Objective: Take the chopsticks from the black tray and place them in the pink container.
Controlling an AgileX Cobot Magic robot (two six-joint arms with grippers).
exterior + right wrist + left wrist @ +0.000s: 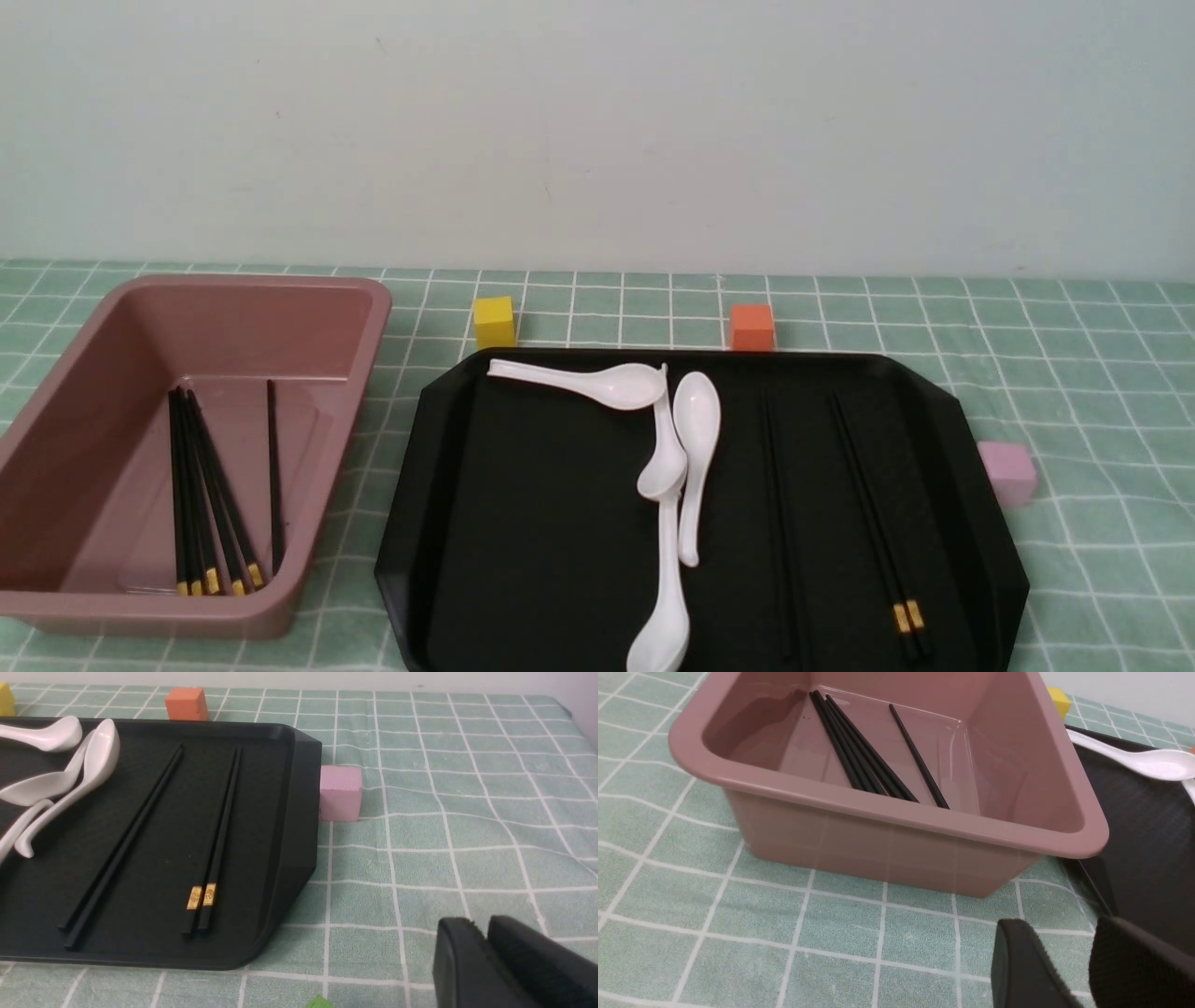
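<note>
On the black tray (pixel 289 812), near our right gripper (pixel 486 952) with narrow empty jaws, two chopsticks (pixel 217 826) lie lengthwise; left gripper (pixel 1087 961) part open.

white spoons (pixel 667 439), yellow cube (pixel 494 321), orange cube (pixel 752 327), pink cube (pixel 1006 471)

The front view looks forward and slightly down across a checked green tablecloth (pixel 1074 392) toward a pale wall (pixel 597 121), taking in the pink container (pixel 84 616) on the left and the black tray (pixel 523 560) on the right. The left wrist view sits low and close beside the container's near corner. The right wrist view looks low along the tray's right edge. Both wrist views share the tray with the front view.
</note>
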